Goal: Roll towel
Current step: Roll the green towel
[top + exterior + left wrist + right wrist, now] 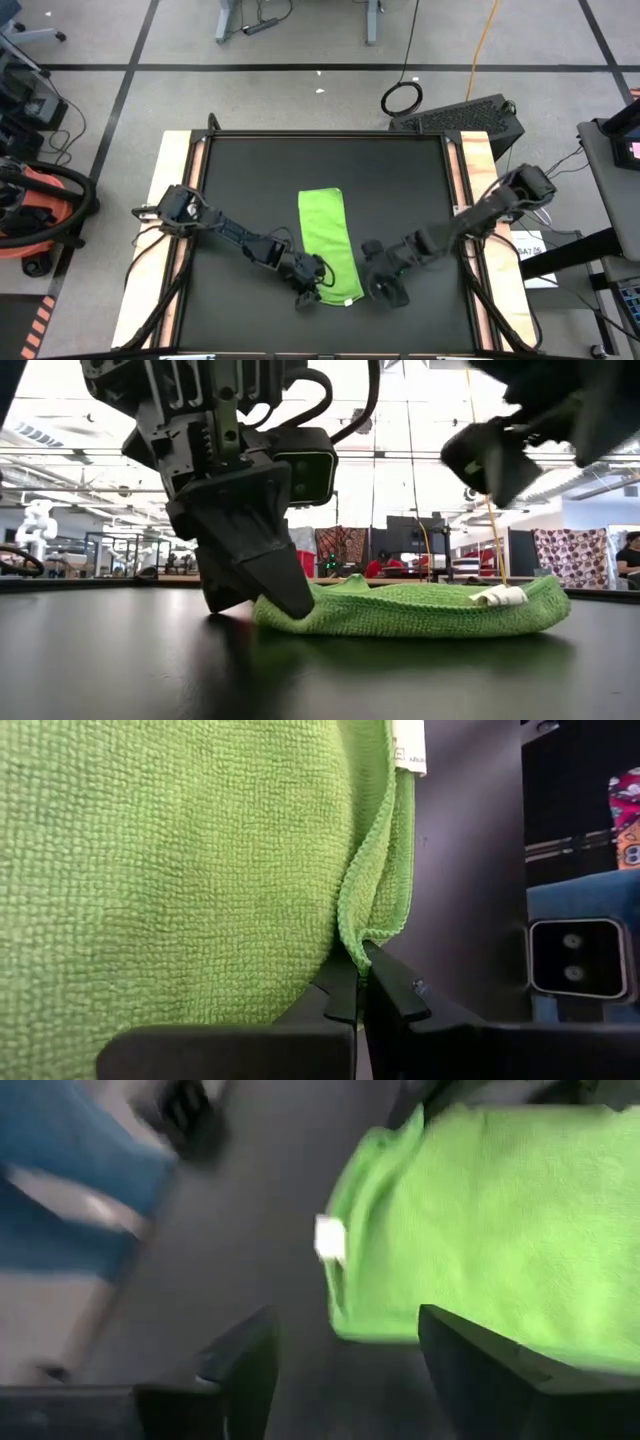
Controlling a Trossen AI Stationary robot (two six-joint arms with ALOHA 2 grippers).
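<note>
My left gripper (360, 982) is clamped on the near edge of the lime-green towel (328, 243), fingers together on the cloth. My right gripper (345, 1355) hangs just right of it, fingers apart, holding nothing. The folded towel lies long from near to far on the black table mat (400, 180); an open workshop floor lies around.

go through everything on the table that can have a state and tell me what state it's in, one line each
Small lime-green soft cloth towel: folded into a long strip, lying flat on the black table mat, not rolled yet.
White tag on the towel: sticking out at the near corner.
Left gripper: shut on the towel's near edge, down at the mat.
Right gripper: open, empty, beside the towel's near corner.
</note>
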